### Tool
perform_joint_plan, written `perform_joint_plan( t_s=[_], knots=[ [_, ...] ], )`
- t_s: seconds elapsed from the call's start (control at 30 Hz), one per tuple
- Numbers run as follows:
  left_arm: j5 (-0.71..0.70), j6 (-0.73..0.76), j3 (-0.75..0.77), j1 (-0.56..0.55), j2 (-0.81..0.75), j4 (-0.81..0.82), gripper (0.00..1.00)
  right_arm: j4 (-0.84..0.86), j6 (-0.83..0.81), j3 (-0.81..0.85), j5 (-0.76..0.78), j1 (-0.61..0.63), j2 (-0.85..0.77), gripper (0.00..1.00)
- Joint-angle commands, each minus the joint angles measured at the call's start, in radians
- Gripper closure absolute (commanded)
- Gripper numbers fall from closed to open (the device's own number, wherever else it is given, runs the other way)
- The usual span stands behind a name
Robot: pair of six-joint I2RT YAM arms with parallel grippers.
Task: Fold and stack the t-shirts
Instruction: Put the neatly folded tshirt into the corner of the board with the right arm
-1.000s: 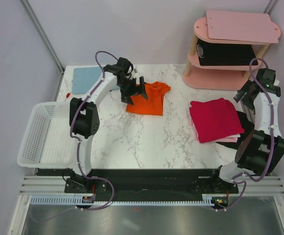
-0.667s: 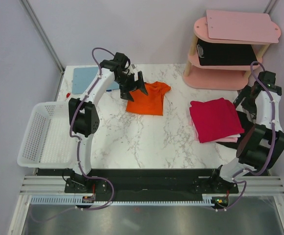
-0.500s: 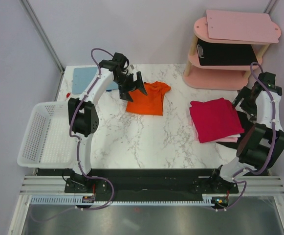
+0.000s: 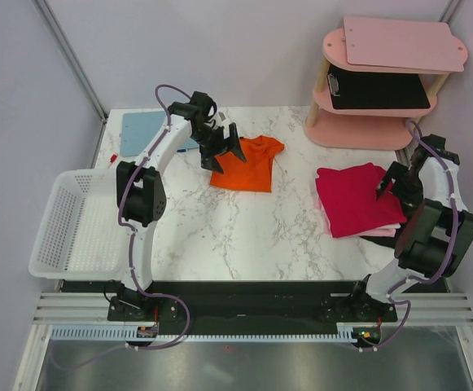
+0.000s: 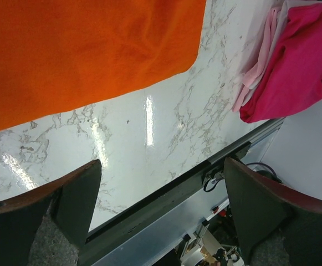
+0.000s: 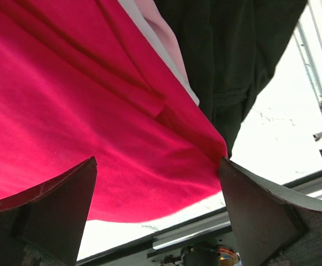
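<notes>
Orange t-shirt (image 4: 247, 165) flat on the marble table (image 4: 244, 236), far of centre, partly folded, 1 short sleeve out at its far right; unmoved since 1 second ago. Magenta t-shirt (image 4: 358, 199) folded to a rough rectangle near the right edge, on top of a pale pink cloth (image 4: 380, 232) peeking out along its near side; also unmoved. Left gripper (image 4: 224, 147) above the orange t-shirt's far left corner, fingers spread wide, nothing between them; from its wrist (image 5: 161, 210), only bare marble between the 2 fingers (image 5: 44, 210), shirt edge beyond. Not shifted sideways compared with 1 second ago. Right gripper (image 4: 391, 186) changed most: 1 second ago up by the pink shelf (image 4: 366, 134), well apart from the cloth; now swung in over the magenta t-shirt's right edge, fingers wide apart, empty. From its wrist (image 6: 158, 210), magenta folds filling the gap between the fingers (image 6: 50, 210), black cloth (image 6: 233, 55) just past the shirt's edge. Touching or just above: cannot tell. White basket (image 4: 65, 224) on the table's left side, light-blue clipboard (image 4: 142, 130) at the far left corner, both as before.
</notes>
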Motion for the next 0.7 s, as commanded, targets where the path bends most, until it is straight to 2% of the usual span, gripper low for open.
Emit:
perform_joint_plan(
  t_s=[0.0, 0.2, 0.27, 0.3, 0.4, 0.67],
  knots=[
    [0.045, -0.026, 0.020, -0.008, 0.010, -0.014, 0.03, 0.099, 0.011, -0.029, -0.012, -0.003, 0.065, 0.02],
    [0.037, -0.018, 0.016, -0.013, 0.009, -0.014, 0.04, 0.161, 0.029, 0.030, -0.089, 0.001, 0.180, 0.02],
    [0.034, -0.017, 0.013, -0.015, 0.007, -0.015, 0.04, 0.164, 0.028, 0.051, -0.128, 0.004, 0.199, 0.24],
    [0.025, -0.015, 0.010, -0.013, 0.006, -0.017, 0.04, 0.164, 0.028, 0.057, -0.142, 0.006, 0.208, 0.51],
    [0.011, -0.012, 0.011, -0.015, 0.007, -0.029, 0.05, 0.152, 0.037, 0.065, -0.141, 0.010, 0.185, 0.99],
    [0.000, -0.020, 0.017, -0.015, 0.027, -0.034, 0.05, 0.062, 0.132, 0.014, -0.028, 0.011, -0.065, 1.00]
  ],
)
